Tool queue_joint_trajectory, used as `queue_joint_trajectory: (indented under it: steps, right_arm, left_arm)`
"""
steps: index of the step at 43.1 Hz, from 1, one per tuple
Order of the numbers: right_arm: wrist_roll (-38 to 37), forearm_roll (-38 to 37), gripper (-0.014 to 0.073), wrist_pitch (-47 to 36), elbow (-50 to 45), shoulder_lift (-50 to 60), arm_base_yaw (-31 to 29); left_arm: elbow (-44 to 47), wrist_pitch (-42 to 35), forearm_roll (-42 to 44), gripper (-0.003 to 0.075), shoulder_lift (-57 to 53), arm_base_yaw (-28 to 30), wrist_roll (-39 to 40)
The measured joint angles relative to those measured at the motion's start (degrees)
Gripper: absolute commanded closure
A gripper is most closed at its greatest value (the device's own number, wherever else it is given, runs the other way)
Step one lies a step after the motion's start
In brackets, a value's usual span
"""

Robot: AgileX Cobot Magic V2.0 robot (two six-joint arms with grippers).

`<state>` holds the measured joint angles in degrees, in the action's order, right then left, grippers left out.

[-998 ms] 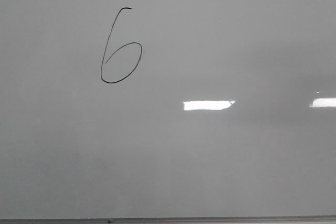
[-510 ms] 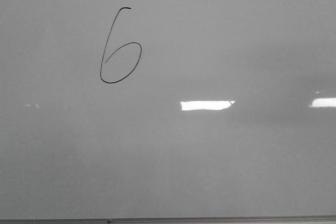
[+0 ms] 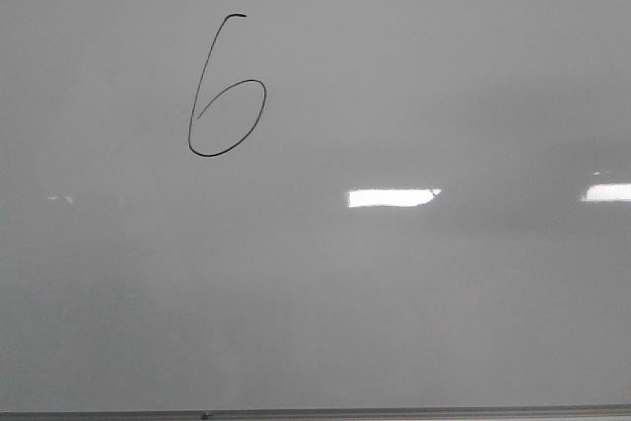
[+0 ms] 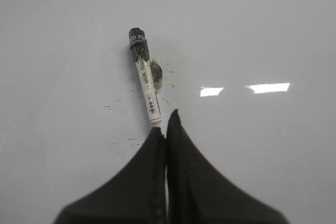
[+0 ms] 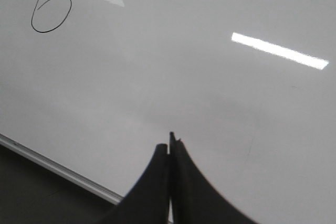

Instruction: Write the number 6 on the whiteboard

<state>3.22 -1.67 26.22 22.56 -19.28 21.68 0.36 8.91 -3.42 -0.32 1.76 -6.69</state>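
The whiteboard (image 3: 414,303) fills the front view, glossy pale grey. The number 6 (image 3: 227,92) stands on it at the upper left as a thin black slanted line with an oval loop. It also shows in the right wrist view (image 5: 51,31). Neither gripper shows in the front view. In the left wrist view my left gripper (image 4: 165,124) is shut and empty, and a white marker with a black end (image 4: 144,77) lies on the board beyond its tips. My right gripper (image 5: 168,142) is shut with nothing seen in it, above the board's lower part, away from the 6.
A thin metal edge (image 3: 394,411) runs along the board's bottom and shows in the right wrist view (image 5: 58,169), with a dark area (image 5: 31,192) beyond it. A dark smudge (image 4: 156,74) and faint scratch marks (image 4: 113,108) lie by the marker. Bright light reflections (image 3: 392,197) sit on the board.
The 6 and the board stand as before. Only the bright reflections shift slightly, and a faint one appears at the left.
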Motion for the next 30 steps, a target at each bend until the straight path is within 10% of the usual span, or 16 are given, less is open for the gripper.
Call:
queue_joint_trajectory:
  steps: [30]
  right_arm:
    - [0.0,1.67,0.0653,-7.73,-9.43,8.19,-6.7]
  left_arm:
    - [0.0,0.0,0.0,0.0741,0.0,0.0,0.0]
